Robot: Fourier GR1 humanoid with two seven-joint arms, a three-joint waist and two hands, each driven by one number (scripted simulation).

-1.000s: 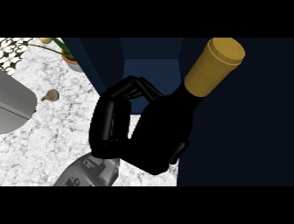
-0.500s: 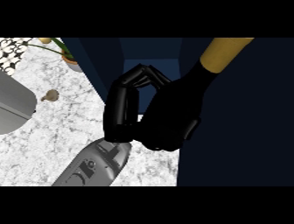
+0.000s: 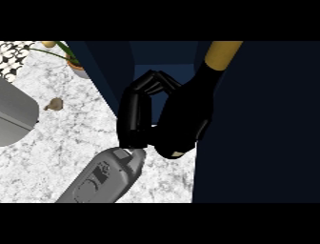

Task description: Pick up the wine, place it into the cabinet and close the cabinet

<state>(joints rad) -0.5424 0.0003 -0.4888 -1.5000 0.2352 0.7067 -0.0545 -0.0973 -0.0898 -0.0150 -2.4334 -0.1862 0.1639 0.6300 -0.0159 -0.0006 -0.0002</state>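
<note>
Head view: low in the picture a grey forearm [image 3: 103, 178] rises over the marble counter [image 3: 29, 167] to the left hand [image 3: 138, 114]. Its fingers [image 3: 152, 83] are curled round the dark body of the wine [image 3: 187, 112], which tilts up and right, its gold neck [image 3: 221, 55] beyond the fingertips, in front of the dark blue cabinet [image 3: 149, 55]. Farther left sit a grey appliance [image 3: 1, 114] and a potted plant [image 3: 71, 62].
</note>
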